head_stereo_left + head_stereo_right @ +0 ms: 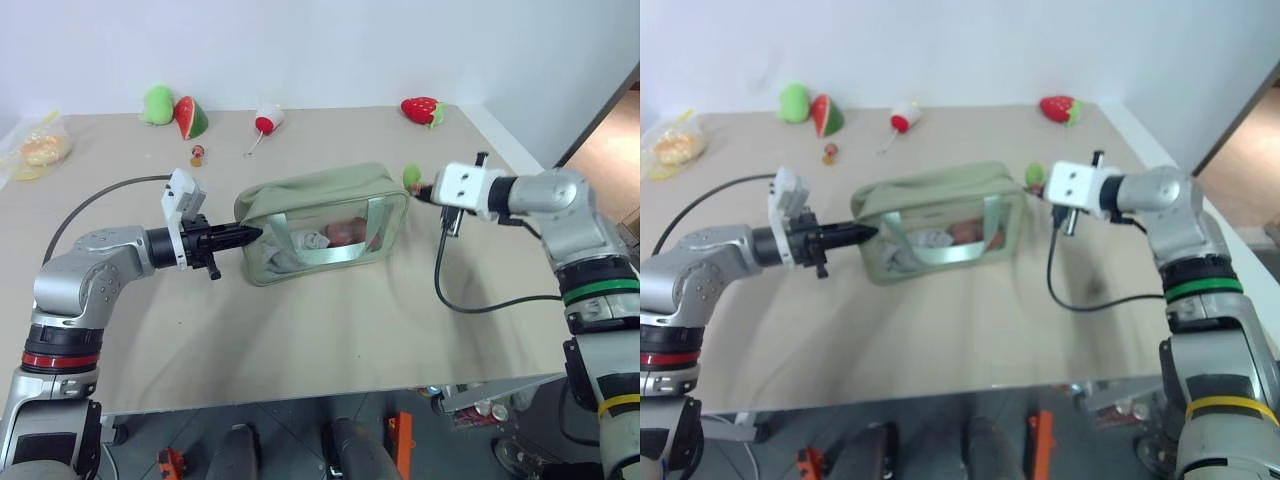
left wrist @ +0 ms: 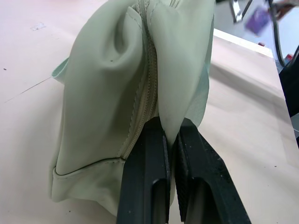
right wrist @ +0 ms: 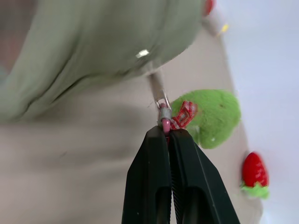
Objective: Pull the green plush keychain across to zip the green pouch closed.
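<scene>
Two grippers work the scene from opposite ends of the green pouch (image 1: 322, 222), which lies near the middle of the tan table (image 1: 300, 330) with its clear window facing the robot. From 9 o'clock the left gripper (image 1: 250, 235) comes in almost level, its fingers pressed together on a fold of fabric at the pouch's end seam — judged an anchor, so the bag does not slide when the zip is drawn. At 3 o'clock the right gripper (image 3: 167, 132) is pinched tight on the pink-and-red cord just below the metal zip pull, and the green plush keychain (image 1: 411, 176) hangs beside its fingertips at the pouch's right end. Judging by that position, the slider looks at or near the end of its run. Open tabletop lies at 6 o'clock, broad and bare; the right edge of the table is near the right arm. Far off at 11 to 1 o'clock sit a watermelon slice plush (image 1: 190, 117), a solid green plush (image 1: 156, 104) and a strawberry plush (image 1: 421, 109) — only the strawberry well apart from the other two.
</scene>
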You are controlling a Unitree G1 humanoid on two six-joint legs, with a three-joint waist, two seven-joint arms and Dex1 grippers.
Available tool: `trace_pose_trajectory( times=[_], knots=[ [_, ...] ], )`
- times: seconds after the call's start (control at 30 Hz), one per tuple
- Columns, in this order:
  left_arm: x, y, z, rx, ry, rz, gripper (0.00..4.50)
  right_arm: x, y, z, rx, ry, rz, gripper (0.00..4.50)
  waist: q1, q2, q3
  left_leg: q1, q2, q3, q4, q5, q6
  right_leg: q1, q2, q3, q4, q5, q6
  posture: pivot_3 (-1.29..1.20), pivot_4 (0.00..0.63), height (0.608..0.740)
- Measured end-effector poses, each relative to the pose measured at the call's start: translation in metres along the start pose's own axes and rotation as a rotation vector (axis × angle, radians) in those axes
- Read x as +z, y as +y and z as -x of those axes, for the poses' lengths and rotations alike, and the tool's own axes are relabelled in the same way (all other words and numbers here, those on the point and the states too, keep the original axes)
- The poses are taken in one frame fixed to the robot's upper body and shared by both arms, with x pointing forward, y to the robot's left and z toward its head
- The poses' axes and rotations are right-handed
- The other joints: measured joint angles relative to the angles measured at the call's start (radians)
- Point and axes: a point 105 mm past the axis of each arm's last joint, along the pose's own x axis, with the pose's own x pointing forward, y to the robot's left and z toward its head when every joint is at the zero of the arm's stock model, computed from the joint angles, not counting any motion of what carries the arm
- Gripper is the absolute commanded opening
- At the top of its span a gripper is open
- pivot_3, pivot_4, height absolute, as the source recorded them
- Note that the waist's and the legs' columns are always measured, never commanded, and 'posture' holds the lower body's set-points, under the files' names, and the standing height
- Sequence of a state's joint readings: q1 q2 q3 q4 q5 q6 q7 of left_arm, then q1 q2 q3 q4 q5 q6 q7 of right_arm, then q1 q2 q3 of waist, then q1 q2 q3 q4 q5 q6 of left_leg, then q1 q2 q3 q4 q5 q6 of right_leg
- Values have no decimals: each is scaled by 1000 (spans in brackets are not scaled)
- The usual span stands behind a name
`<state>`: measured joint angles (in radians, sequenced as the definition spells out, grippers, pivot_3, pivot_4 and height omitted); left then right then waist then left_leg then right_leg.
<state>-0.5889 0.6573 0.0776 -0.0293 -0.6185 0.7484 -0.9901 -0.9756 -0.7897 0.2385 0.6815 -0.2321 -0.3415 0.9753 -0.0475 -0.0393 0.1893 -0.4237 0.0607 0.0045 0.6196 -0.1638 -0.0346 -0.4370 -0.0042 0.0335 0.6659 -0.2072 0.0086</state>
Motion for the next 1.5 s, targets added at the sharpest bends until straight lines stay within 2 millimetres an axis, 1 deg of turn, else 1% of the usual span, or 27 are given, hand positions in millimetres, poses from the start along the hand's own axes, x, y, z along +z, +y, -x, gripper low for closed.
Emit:
trace_pose_trajectory(
  times=[0.07,0.2,0.3,0.53,0.7,0.83,0.87,0.9,0.93,1.0,1.03,1.07,1.13,1.17,1.2,1.23,1.27,1.33,1.43,1.5],
  knots=[
    [0,0,0,-2,0,0,0,1,12,-8,30,4,36,37,-2,0,0,0,0,0,0,0,0,0,1,1,0,0,0,0,150,740],
    [0,0,0,-1,1,0,0,13,19,-22,43,-26,78,37,-3,0,0,1,0,0,0,0,0,0,1,1,0,1,0,0,150,740],
    [0,0,-1,-3,2,-2,0,15,24,-27,54,-22,112,37,-3,0,0,1,0,1,0,0,0,0,1,1,0,1,0,0,150,740],
    [1,0,-1,-4,3,-4,0,14,28,-29,72,-18,118,37,-3,0,0,1,1,1,0,0,0,0,2,2,0,1,0,0,150,740],
    [1,0,-1,-4,2,-3,0,10,27,-23,59,-51,-19,37,-3,0,0,1,1,1,0,0,0,0,1,2,0,1,0,0,150,740],
    [1,0,0,-2,1,-2,0,7,14,-11,21,-97,-227,1186,-2,0,0,1,0,1,0,0,0,0,1,2,0,1,0,0,150,740],
    [1,0,0,-2,1,0,0,10,11,-5,21,-128,-290,1588,-2,0,0,1,1,1,0,0,0,0,1,2,0,1,0,0,150,740],
    [1,0,0,-3,1,5,0,13,8,-1,24,-149,-321,1873,-2,0,0,1,1,1,0,0,0,0,1,2,0,1,0,0,150,740],
    [1,0,0,-5,0,13,782,15,6,2,19,-167,-345,2282,-2,0,0,1,1,1,0,0,0,0,1,2,0,1,0,0,150,740],
    [1,-1,1,-10,-4,35,1347,17,1,8,4,-181,-387,2877,-1,0,0,1,1,1,0,0,0,0,1,2,0,1,0,0,150,740],
    [1,-1,1,-14,-7,53,1782,17,1,11,-1,-191,-415,3309,-1,0,0,1,1,1,0,0,0,0,1,2,0,1,0,0,150,740],
    [2,-1,2,-18,-14,66,2030,17,2,14,3,-198,-442,3319,-1,0,0,1,1,1,0,0,0,0,1,2,0,1,0,0,150,740],
    [6,-1,4,-24,-29,79,2761,19,5,18,32,-226,-500,3319,-1,0,0,1,0,1,0,0,0,0,1,2,0,1,0,0,150,740],
    [7,-1,5,-22,-32,79,3021,20,6,20,36,-239,-520,3319,-1,0,0,1,1,1,0,0,0,0,1,2,0,1,0,0,150,740],
    [8,-1,6,-18,-27,73,3483,20,6,22,38,-250,-549,3319,-1,0,0,1,0,1,0,0,0,0,1,2,0,1,0,0,150,740],
    [9,-1,8,-12,-20,64,3807,20,5,25,42,-256,-569,3319,-1,0,0,0,1,1,0,0,0,0,1,2,0,1,0,0,150,740],
    [10,-1,11,-3,-17,49,3807,20,5,29,47,-263,-588,3319,-1,0,0,0,0,1,0,0,0,-1,1,2,0,1,0,0,150,740],
    [10,-3,25,21,-18,28,3807,15,8,43,63,-263,-621,3319,0,0,0,0,1,1,-1,-1,0,0,1,2,0,-1,0,0,150,740],
    [2,0,51,86,-14,43,3807,7,18,62,76,-265,-688,3319,0,0,0,0,1,2,-1,-1,1,-1,1,2,0,-2,0,0,150,740],
    [-3,2,68,132,-9,56,3807,10,22,70,67,-313,-744,3319,-1,0,0,0,1,2,-1,-1,1,-2,1,2,0,-2,0,0,150,740]
  ],
)
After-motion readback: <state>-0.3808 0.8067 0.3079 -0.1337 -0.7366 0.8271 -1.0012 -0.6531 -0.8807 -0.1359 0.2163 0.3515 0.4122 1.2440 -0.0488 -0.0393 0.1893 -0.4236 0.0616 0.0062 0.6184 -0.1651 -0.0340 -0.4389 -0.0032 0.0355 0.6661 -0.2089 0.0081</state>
